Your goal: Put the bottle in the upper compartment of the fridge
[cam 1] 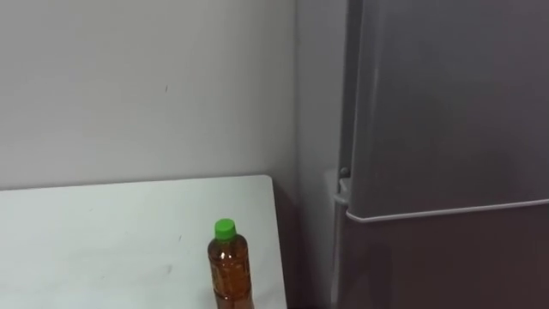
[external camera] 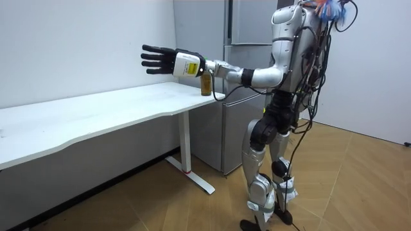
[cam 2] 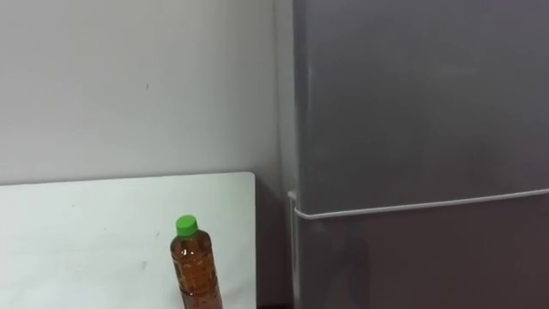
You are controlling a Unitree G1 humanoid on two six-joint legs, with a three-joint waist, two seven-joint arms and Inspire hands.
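Left hand (external camera: 168, 61) hangs past the bottle (external camera: 205, 84); fingers straight and spread, holding nothing.
Bottle stands upright at the table (external camera: 96, 112) end, below and behind the wrist, fridge (external camera: 247, 22) side; best to draw back, lower to mid-body, then close squarely.

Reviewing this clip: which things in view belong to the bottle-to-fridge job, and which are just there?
For the job:
bottle, green-capped, upright on the white table near the fridge
upper fridge door, slightly ajar
left hand, open, held out above the table

Just there:
the white table itself
lower fridge door
wall
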